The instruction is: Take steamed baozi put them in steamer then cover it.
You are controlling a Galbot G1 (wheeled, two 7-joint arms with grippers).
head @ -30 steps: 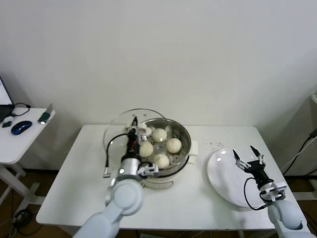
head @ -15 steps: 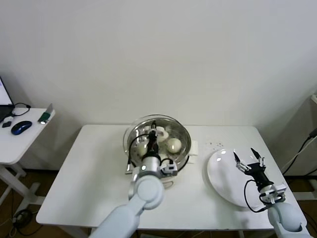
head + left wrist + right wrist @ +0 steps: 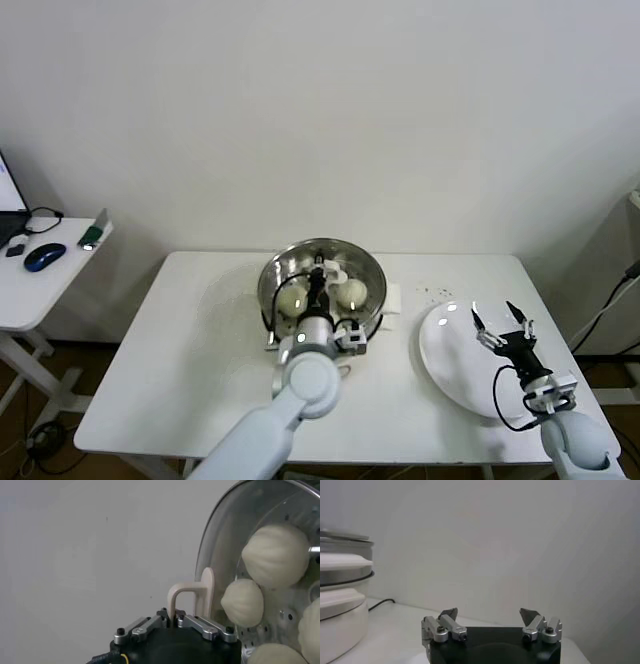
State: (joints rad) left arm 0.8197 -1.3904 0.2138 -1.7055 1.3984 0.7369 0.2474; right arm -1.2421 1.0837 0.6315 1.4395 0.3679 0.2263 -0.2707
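Observation:
The steamer (image 3: 370, 312), a shiny steel pot on a white base, stands at the back middle of the white table. The clear glass cover (image 3: 345, 250) lies level over its mouth. My left gripper (image 3: 317, 284) is shut on the cover's white handle (image 3: 192, 591) from the side. Through the glass I see steamed baozi (image 3: 292, 298) on the perforated tray; in the left wrist view two show whole (image 3: 276, 555) (image 3: 242, 602). My right gripper (image 3: 503, 325) hangs open and empty over the white plate (image 3: 448, 365). In the right wrist view its jaws (image 3: 490, 614) stand wide apart, with the steamer (image 3: 340, 575) off to the side.
The white plate lies bare at the table's right end. A small side table (image 3: 40, 290) with a blue mouse (image 3: 43, 257) stands past the left edge. A wall closes off the back.
My left arm swung the cover from the pot's left side to the right, over the steamer, and levelled it. My right arm stayed where it was.

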